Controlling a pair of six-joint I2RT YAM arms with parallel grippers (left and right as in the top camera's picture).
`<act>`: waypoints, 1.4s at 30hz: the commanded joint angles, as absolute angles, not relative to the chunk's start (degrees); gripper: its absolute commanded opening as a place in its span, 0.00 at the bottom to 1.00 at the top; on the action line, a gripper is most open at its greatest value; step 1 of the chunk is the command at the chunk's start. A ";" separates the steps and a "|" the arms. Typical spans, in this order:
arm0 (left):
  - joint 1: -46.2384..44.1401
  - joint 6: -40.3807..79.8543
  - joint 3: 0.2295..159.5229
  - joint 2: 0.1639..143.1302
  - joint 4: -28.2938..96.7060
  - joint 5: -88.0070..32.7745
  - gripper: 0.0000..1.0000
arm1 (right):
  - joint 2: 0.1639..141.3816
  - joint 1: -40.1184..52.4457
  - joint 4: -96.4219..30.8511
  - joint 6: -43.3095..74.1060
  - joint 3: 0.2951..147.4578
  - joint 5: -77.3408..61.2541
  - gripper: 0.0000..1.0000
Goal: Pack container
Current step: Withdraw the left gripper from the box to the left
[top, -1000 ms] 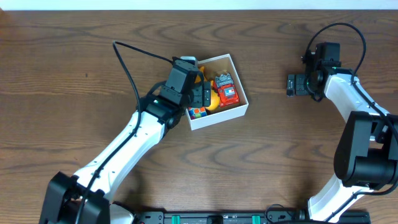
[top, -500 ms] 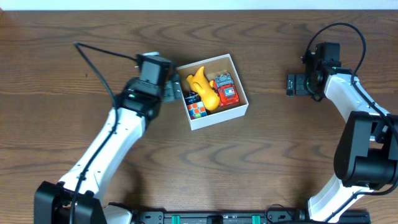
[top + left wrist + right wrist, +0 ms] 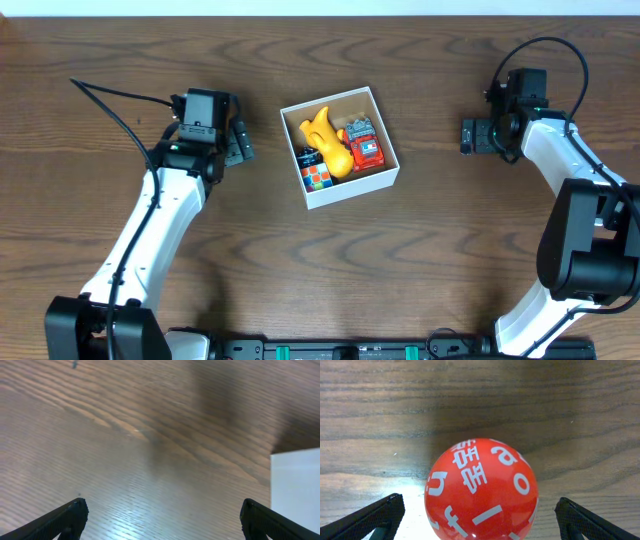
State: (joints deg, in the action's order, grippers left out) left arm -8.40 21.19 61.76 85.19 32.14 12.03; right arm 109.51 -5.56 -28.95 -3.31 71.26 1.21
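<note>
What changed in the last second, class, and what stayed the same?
The left gripper drew back leftward from over the container to bare table, jaws open and empty, uncovering the yellow toy inside. The container and the right gripper, open around the red ball, stayed put.

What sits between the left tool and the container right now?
Nothing: only bare table separates the left tool from the container. The overhead view shows the gap, and the left wrist view shows wood up to the white wall.
</note>
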 commanded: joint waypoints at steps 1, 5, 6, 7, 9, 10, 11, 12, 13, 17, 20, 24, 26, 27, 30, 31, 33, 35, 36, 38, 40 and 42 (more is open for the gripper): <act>-7.05 21.71 62.85 84.66 33.01 12.71 0.98 | 108.49 -5.61 -27.92 -2.24 71.16 0.40 0.99; -6.28 21.69 62.70 84.66 33.85 12.71 0.98 | 108.55 -5.67 -27.88 -2.22 71.16 0.62 0.99; -6.15 21.69 62.54 84.66 33.85 12.71 0.98 | 108.55 -5.74 -27.81 -2.17 71.16 0.89 0.99; -6.11 21.69 62.37 84.66 33.82 12.73 0.98 | 108.71 -5.72 -27.14 -2.13 71.16 0.82 0.99; -6.11 21.69 62.26 84.82 33.82 12.75 0.98 | 108.75 -5.63 -25.39 -0.82 71.16 0.58 0.99; -6.11 21.69 62.26 84.99 33.82 12.73 0.98 | 108.77 -5.61 -24.62 -0.89 71.16 0.60 0.99; -6.11 21.69 62.22 85.19 33.82 12.73 0.98 | 108.77 -5.61 -24.18 -0.89 71.16 0.60 0.95; -6.11 21.69 62.19 85.36 33.82 12.75 0.98 | 108.77 -5.61 -23.90 -0.89 71.16 0.62 0.88; -6.11 21.69 62.19 85.60 33.82 12.75 0.98 | 108.77 -5.61 -23.79 -0.89 71.16 0.62 0.79; -6.11 21.69 62.04 85.76 33.87 12.75 0.98 | 108.77 -5.63 -24.23 -0.89 71.13 0.64 0.56; -6.11 21.69 62.04 85.76 33.82 12.75 0.98 | 108.88 -5.65 -24.47 -0.91 71.11 0.67 0.46; -6.11 21.65 62.04 85.76 33.87 12.75 0.98 | 108.88 -5.67 -24.47 -0.89 71.09 1.15 0.14; -6.11 21.45 62.04 85.76 33.89 12.75 0.98 | 108.88 -5.67 -24.67 -0.89 71.09 1.32 0.11; -6.11 21.45 62.04 85.76 33.95 12.75 0.98 | 108.88 -5.67 -24.93 -0.89 71.09 1.32 0.09; -6.11 21.45 62.04 85.76 34.09 12.75 0.98 | 108.81 -5.61 -25.28 -0.89 71.16 1.28 0.01; -6.11 21.45 62.04 85.76 34.09 12.75 0.98 | 108.49 -5.48 -25.30 -0.89 71.31 1.04 0.01; -6.11 21.47 62.04 85.76 34.06 12.75 0.98 | 107.18 -4.78 -25.78 -0.89 72.10 -0.30 0.01; -6.11 21.47 62.04 85.76 34.06 12.75 0.98 | 104.90 -3.46 -26.24 -0.89 73.76 -2.81 0.01; -6.11 21.47 62.04 85.76 34.06 12.73 0.98 | 103.74 -2.70 -26.55 -0.89 74.70 -3.68 0.01; -6.11 21.45 62.04 85.76 34.06 12.75 0.98 | 100.84 -0.40 -27.24 -0.89 76.99 -5.04 0.01; -6.11 20.82 62.04 85.76 34.04 12.75 0.98 | 98.04 2.44 -27.70 -0.93 79.00 -5.41 0.01; -6.11 20.12 62.04 85.76 34.04 12.78 0.98 | 95.64 6.07 -27.40 -2.02 80.40 -5.41 0.02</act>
